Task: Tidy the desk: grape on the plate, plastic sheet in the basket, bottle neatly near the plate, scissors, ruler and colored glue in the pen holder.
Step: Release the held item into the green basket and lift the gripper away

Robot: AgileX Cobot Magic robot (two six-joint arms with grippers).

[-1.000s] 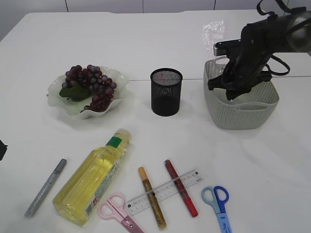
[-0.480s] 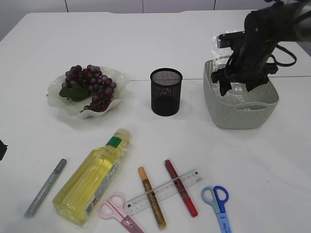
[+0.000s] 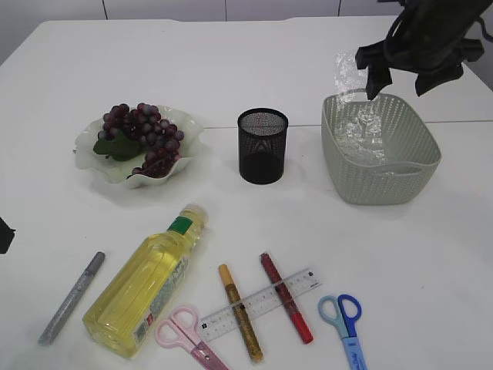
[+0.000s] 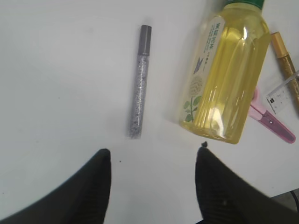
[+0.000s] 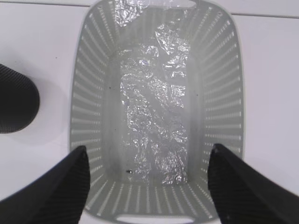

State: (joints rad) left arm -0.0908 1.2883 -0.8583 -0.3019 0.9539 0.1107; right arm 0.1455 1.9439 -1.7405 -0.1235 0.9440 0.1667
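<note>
My right gripper [image 3: 400, 87] hangs open above the grey-green basket [image 3: 381, 185], nothing between its fingers. The crinkled clear plastic sheet [image 5: 154, 116] lies inside the basket [image 5: 88, 116], its far end leaning over the back rim. The grape [image 3: 139, 139] rests on the pale green plate [image 3: 85, 154]. My left gripper [image 4: 153, 154] is open over bare desk, just short of the silver glue [image 4: 139, 88] and the lying bottle [image 4: 229, 79]. Along the front lie the gold glue [image 3: 240, 312], red glue [image 3: 286, 297], ruler [image 3: 262, 303], pink scissors [image 3: 189, 335] and blue scissors [image 3: 344, 320].
The black mesh pen holder [image 3: 263, 145] stands upright between plate and basket, and its side shows at the left edge of the right wrist view. The ruler lies across the gold and red glue. The bottle's base is near the desk's front edge.
The right gripper opened, let go of the plastic sheet and rose up out of the basket. The sheet now lies in the basket. Nothing else moved.
</note>
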